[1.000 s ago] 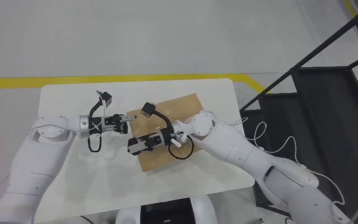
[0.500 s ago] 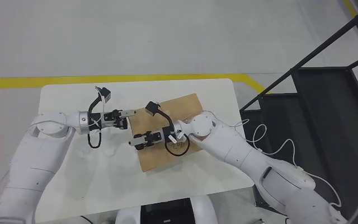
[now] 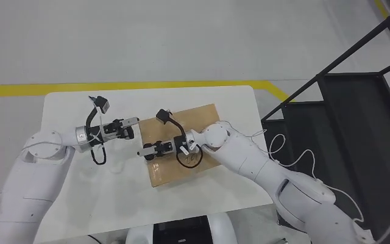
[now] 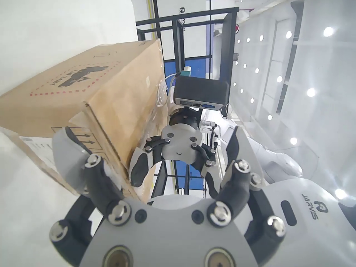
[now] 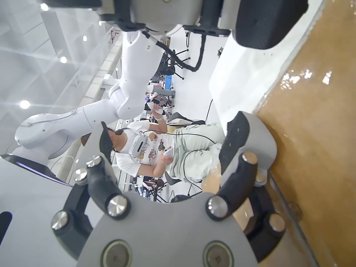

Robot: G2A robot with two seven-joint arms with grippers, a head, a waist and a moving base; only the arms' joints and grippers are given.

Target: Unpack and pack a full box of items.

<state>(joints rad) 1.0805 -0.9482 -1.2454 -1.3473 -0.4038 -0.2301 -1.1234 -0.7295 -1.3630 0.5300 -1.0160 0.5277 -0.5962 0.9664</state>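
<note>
**Closed cardboard box, two hands at its left edge**

Top view: cardboard box (image 3: 204, 122), flaps shut, lying flat at the middle of the white tabletop (image 3: 79, 195). The left hand (image 3: 130, 126) is just beside the box's far-left corner. The right hand (image 3: 146, 152) is over the box's left edge, a little nearer.

Left wrist view: left hand (image 4: 151, 140) spread and holding nothing, with a taped corner of the box (image 4: 83, 84) just ahead of its fingers (contact cannot be told). The right hand (image 4: 172, 165) faces it, likewise spread.

Right wrist view: right hand (image 5: 172, 137) spread and empty, one finger (image 5: 250, 137) just beside the box (image 5: 319, 112) edge.
</note>
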